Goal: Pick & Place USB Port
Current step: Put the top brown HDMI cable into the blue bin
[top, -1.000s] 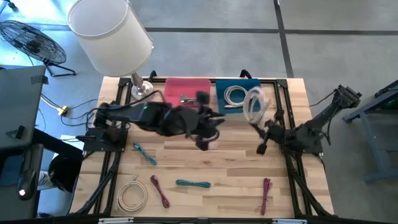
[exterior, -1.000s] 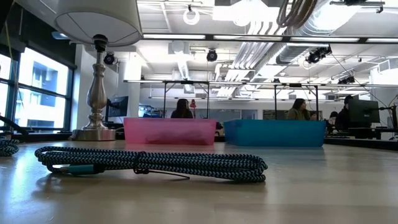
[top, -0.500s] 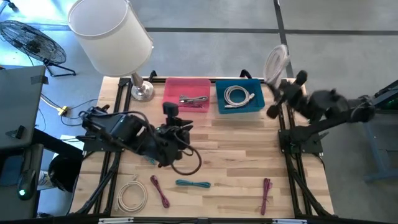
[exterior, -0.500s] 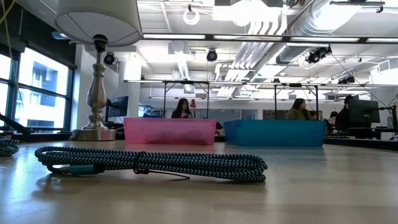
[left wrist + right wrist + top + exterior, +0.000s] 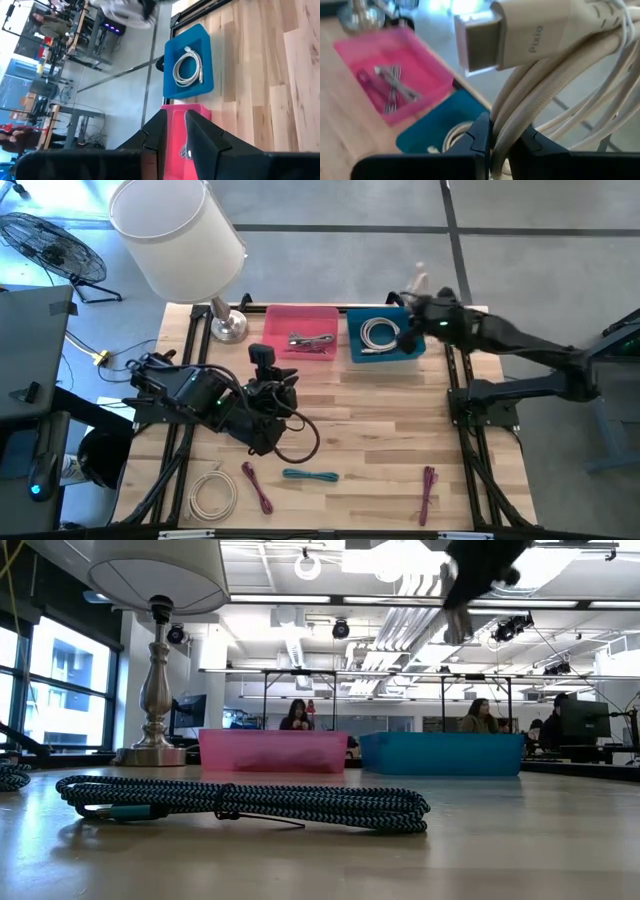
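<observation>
Since half a second ago, swung inward: right gripper (image 5: pixel 412 332) now above the blue bin (image 5: pixel 385 352), fingers (image 5: pixel 485 131) pinching a white coiled cable (image 5: pixel 555 90), USB plug jutting free. Light, floppy stuff, likely to sag and uncoil; best gripped across bundled strands. Over mid-surface, left gripper (image 5: pixel 263 365), fingers nearly pressed together, apparently holding nothing.

Open-plan lab/office: exposed ceiling ducts (image 5: pixel 400 580), workbenches, seated person (image 5: pixel 294 714), monitor (image 5: pixel 582 722).
</observation>
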You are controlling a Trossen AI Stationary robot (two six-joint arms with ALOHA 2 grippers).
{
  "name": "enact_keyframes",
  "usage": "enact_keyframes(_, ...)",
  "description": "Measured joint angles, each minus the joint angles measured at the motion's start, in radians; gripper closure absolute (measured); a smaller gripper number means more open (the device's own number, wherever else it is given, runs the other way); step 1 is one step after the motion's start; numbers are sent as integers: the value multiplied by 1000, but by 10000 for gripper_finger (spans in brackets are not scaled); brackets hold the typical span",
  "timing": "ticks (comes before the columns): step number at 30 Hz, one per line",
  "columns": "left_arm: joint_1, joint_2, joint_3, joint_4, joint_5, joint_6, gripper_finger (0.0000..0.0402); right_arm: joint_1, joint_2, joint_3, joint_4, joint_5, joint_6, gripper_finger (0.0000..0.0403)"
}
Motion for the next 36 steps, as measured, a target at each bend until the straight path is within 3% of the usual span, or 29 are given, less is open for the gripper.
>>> enact_keyframes(13, 1, 1, -18, 1, 1, 8, 332, -99, 172, -207, 128, -172, 65, 375)
enact_keyframes(24, 1, 2, -78, 2, 5, -18, 332, -144, 191, -364, 241, -297, 109, 375)
enact_keyframes(33, 1, 2, -101, 2, -21, -44, 332, -135, 190, -393, 263, -420, 87, 374)
enact_keyframes(36, 1, 2, -101, 2, -21, -39, 332, -115, 190, -393, 288, -417, 53, 333)
